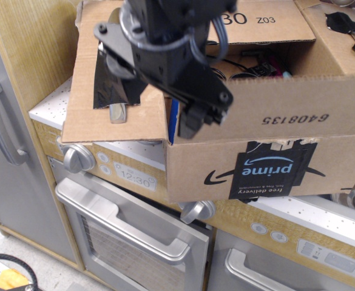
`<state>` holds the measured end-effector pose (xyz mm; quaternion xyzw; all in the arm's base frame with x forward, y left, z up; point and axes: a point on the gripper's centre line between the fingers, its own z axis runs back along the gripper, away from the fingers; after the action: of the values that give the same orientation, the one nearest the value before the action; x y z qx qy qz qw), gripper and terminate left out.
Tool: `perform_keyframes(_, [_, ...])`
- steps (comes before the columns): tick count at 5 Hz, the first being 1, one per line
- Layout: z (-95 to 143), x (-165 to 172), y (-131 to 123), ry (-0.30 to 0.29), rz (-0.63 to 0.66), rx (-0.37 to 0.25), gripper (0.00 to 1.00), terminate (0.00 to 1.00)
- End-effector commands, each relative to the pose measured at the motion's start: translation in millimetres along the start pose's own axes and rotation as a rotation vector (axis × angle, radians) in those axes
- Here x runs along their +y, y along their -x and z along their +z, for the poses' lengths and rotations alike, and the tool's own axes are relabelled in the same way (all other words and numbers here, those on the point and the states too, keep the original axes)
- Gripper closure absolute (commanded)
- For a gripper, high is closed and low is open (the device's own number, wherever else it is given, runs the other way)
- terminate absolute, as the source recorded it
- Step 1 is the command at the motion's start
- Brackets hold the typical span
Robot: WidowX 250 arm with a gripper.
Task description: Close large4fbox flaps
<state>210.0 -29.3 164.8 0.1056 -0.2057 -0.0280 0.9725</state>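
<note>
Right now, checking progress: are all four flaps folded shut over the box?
No; the near flap stands upright and the box interior shows behind it.

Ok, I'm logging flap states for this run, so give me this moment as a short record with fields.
box: large4fbox, brown cardboard, black prime tape on its side, sitting on a toy kitchen counter
front flap: front flap, printed 6408135, standing upright
far flap: far flap, printed 30 Z03, open
left flap: left flap, folded outward, black tape on it
right flap: right flap, open, black tape on it
gripper: gripper, at the front left corner of the box; open
contents: mostly hidden behind the front flap
</note>
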Motion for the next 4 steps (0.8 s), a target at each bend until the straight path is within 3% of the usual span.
perform_keyframes(1, [-2, 22, -31, 0.044, 0.004, -0.041, 0.00, 0.00])
perform_keyframes(2, [-23, 24, -35, 0.083, 0.003, -0.059, 0.00, 0.00])
perform_keyframes(4, [-50, 24, -42, 0.103, 0.012, -0.045, 0.00, 0.00])
